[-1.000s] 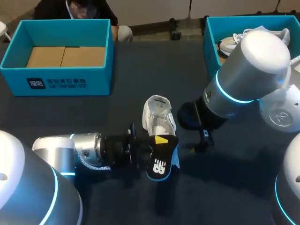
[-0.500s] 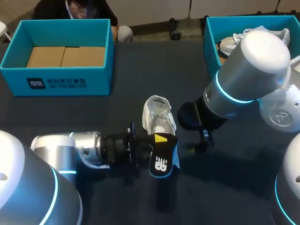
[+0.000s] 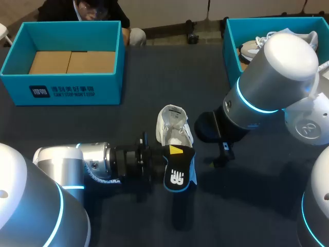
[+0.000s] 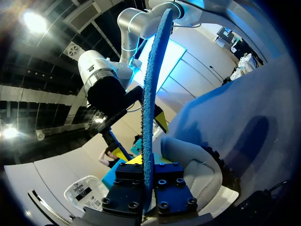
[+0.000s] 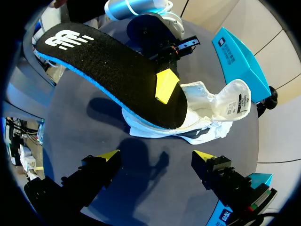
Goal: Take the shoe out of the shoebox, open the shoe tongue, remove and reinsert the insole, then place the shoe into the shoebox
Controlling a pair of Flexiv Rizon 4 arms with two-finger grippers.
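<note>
Bright overhead light casts soft shadows across the dark table [image 3: 154, 72].

White shoe [image 3: 172, 128] mid-table — black insole [image 3: 178, 175], blue beneath, aslant over its near end; open teal shoebox [image 3: 110, 92] well apart.

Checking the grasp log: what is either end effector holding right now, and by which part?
The left end effector pinches the insole near the end by the shoe, opposite its logo. The right end effector holds nothing.
</note>
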